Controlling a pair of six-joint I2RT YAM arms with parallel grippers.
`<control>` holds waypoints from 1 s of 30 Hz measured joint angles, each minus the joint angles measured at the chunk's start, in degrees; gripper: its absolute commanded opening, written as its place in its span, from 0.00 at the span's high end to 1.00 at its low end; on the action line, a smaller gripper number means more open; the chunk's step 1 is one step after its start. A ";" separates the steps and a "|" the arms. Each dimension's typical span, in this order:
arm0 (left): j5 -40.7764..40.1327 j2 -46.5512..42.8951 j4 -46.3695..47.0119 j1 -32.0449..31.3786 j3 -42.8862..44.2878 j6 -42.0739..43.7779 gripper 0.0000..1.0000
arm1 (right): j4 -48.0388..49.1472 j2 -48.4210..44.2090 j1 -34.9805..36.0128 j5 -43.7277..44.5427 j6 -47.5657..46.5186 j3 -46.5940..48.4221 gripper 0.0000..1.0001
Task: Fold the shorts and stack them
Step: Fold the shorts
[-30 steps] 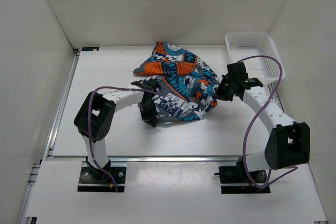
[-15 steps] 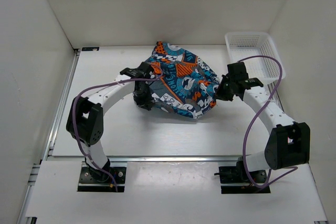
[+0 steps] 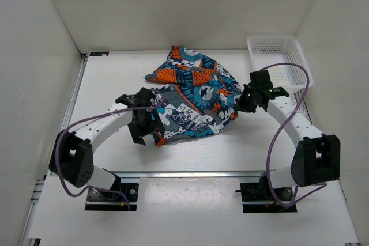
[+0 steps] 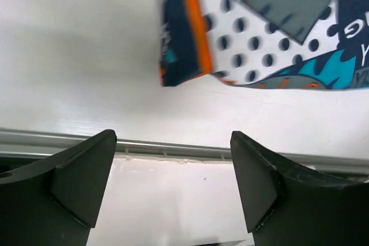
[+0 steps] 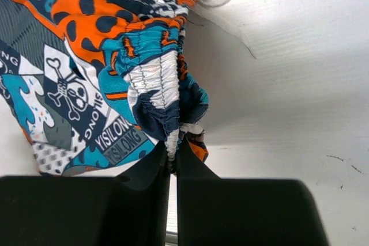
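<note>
The shorts point(image 3: 193, 93), a crumpled heap of teal, orange, navy and white skull print, lie mid-table. My left gripper point(image 3: 149, 132) hovers open at their near-left corner; in the left wrist view its two dark fingers point(image 4: 81, 177) stand wide apart with only bare table between them, and the orange-edged corner of the shorts point(image 4: 259, 27) lies beyond the tips. My right gripper point(image 3: 241, 101) is shut on the right edge of the shorts. The right wrist view shows the gathered elastic waistband point(image 5: 164, 93) pinched between the fingertips of that gripper point(image 5: 173, 155).
A white mesh basket point(image 3: 275, 61) stands at the back right corner, just behind the right arm. White walls enclose the table on three sides. A metal rail point(image 4: 173, 149) runs along the table's near edge under the left gripper.
The left gripper has let go of the cloth, opened wide and drawn back toward the near left. The near-left part of the shorts now lies spread lower on the table. The right arm held still.
</note>
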 measured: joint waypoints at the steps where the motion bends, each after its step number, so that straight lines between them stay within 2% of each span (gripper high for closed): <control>1: 0.09 -1.01 0.46 0.00 -1.92 -2.01 0.13 | 0.02 -0.04 0.00 -0.07 0.00 -0.37 1.00; 2: 0.00 -2.14 0.85 0.00 -3.78 -4.22 0.17 | 0.00 -0.04 0.00 -0.22 0.00 -0.76 1.00; 3: -0.04 -3.48 1.73 0.24 -5.86 -6.62 0.29 | -0.13 -0.04 0.00 -0.26 0.00 -0.94 1.00; 5: 0.20 -6.75 4.37 0.79 -10.32 -10.95 0.35 | -0.13 -0.04 0.00 -0.52 0.00 -1.16 1.00; 9: 0.76 -11.41 10.49 2.14 -17.64 -18.32 0.28 | -0.02 -0.04 0.00 -1.09 0.00 -1.16 1.00; 13: 0.50 -11.47 15.52 1.07 -19.45 -24.06 0.24 | -0.02 -0.07 0.00 -1.49 0.00 -1.16 1.00; 16: -0.28 -11.32 19.30 -0.07 -19.58 -26.99 0.24 | 0.02 -0.07 0.00 -1.79 0.00 -1.16 1.00; 18: -0.50 -10.25 21.46 -0.46 -19.58 -28.17 0.28 | 0.04 -0.07 0.00 -1.99 0.02 -1.16 1.00; 23: -0.50 -1.95 24.02 -1.64 -19.54 -30.53 0.31 | 0.04 -0.07 0.00 -2.23 -0.20 -1.16 1.00; 26: 0.07 -0.81 24.28 -2.84 -19.65 -32.37 0.33 | 0.02 -0.07 0.00 -2.36 -0.39 -1.16 1.00; 28: 0.04 -0.59 24.44 -3.32 -19.65 -33.03 0.39 | 0.02 -0.07 0.00 -2.38 -0.44 -1.16 1.00; 30: -0.13 0.20 24.33 -3.48 -19.17 -33.09 0.66 | 0.04 -0.07 0.00 -2.38 -0.48 -1.16 1.00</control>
